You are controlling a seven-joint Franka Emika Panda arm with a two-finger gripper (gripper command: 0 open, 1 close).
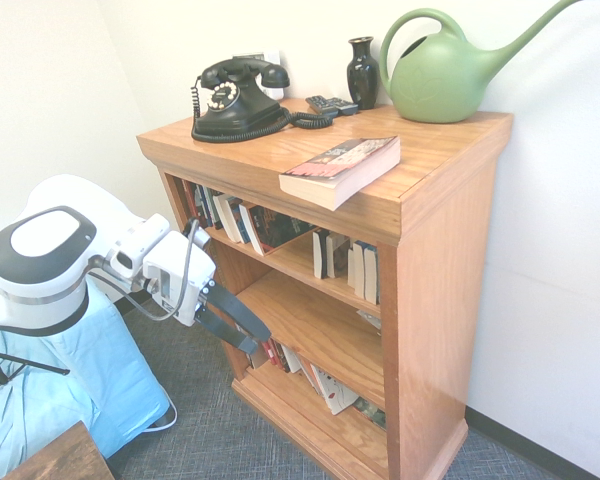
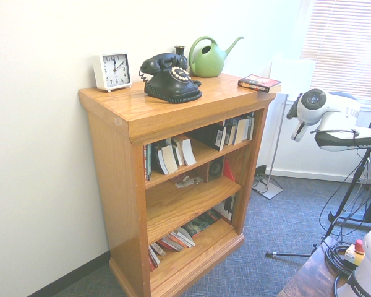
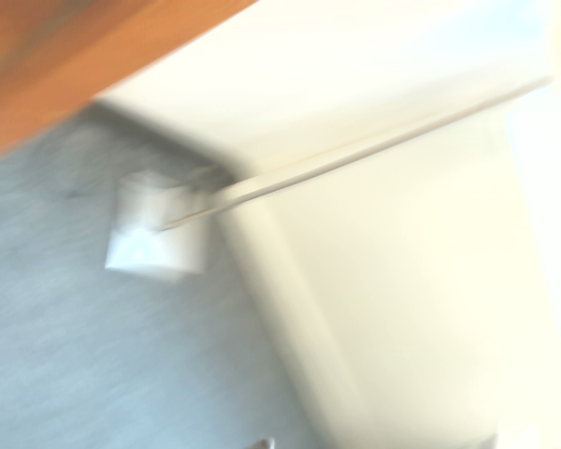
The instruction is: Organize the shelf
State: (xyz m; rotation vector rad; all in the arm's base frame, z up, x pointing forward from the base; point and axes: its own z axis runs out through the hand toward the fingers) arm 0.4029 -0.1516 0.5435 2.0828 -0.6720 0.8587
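Observation:
The shelf [image 1: 435, 240] is an orange-brown wooden bookcase against the wall, seen again in the second exterior view [image 2: 114, 179]. Paperbacks stand and lean on its upper tier [image 1: 255, 225], and more lie slumped on the bottom tier [image 2: 173, 240]. One paperback [image 1: 340, 168] lies flat on the top slab near the front edge, also visible from the other side [image 2: 260, 83]. My gripper [image 1: 260, 342] hangs in front of the shelf, clear of it. Its two dark fingers stand open with nothing between them. The wrist view is blurred.
On the top slab stand a black rotary telephone [image 1: 235, 100], a dark vase [image 1: 362, 70], a green watering can [image 1: 445, 70] and a white clock [image 2: 113, 70]. A white lamp base [image 3: 154, 236] rests on the grey carpet beside the shelf. A blue-covered surface [image 1: 70, 380] sits under the arm.

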